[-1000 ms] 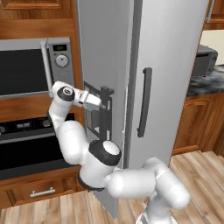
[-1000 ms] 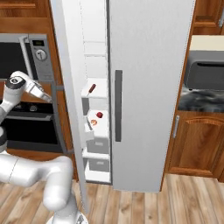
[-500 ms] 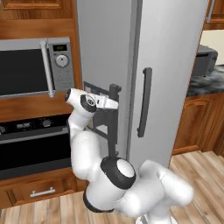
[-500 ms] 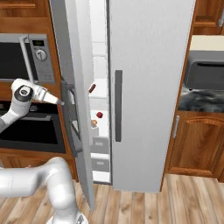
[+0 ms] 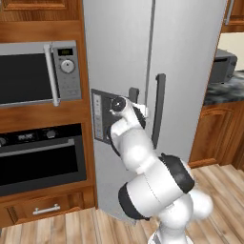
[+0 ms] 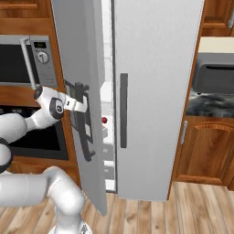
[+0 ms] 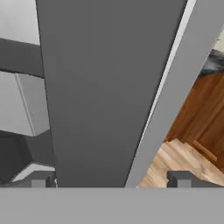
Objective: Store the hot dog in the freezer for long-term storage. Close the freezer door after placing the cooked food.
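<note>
Since a second ago we've swung the freezer door (image 6: 77,91) nearly shut — gripper (image 6: 81,101) spread wide against its front, empty; remaining gap lies rightward toward the freezer (image 6: 107,91).

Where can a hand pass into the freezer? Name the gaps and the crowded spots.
Free: only a narrow slit into the freezer, between the freezer door edge and the right door. It looks too tight for a hand.
Crowded: the door's outer face, where the open gripper straddles the dark handle.
</note>
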{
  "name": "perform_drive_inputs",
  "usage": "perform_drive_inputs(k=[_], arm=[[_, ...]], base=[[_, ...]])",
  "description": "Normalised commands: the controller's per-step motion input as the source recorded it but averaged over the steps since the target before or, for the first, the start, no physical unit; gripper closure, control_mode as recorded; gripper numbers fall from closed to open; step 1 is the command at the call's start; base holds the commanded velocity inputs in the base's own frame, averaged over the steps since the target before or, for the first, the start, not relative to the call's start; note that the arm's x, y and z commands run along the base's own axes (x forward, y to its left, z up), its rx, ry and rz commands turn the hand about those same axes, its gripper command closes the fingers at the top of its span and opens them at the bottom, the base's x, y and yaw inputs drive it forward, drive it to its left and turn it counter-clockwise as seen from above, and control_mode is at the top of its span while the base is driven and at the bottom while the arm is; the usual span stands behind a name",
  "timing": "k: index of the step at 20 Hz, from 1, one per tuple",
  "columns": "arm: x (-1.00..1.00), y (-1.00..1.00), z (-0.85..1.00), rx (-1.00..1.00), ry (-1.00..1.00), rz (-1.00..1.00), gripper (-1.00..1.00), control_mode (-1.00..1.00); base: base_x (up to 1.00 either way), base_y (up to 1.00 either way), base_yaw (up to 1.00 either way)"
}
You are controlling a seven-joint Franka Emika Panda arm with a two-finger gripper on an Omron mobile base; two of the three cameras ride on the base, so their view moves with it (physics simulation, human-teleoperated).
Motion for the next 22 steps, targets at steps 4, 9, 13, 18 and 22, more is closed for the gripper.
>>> perform_drive_inputs(k=[4,9,13,18,22], arm=[[0.31,-0.6,0.0,0.11,-0.05,0.48,-1.0,-1.0],[0.4,-0.59,0.0,0.15,-0.1,0.46,-1.0,-1.0],[0.44,-0.42,0.14,0.16,0.05,0.3,-1.0,-1.0],[0.37,-0.16,0.47,0.05,0.11,0.18,-1.0,-1.0],[0.47,-0.17,0.47,0.0,0.22,0.1,-1.0,-1.0]], base=[[0.0,0.0,0.0],[0.0,0.0,0.0],[0.0,0.0,0.0],[0.0,0.0,0.0],[0.0,0.0,0.0]])
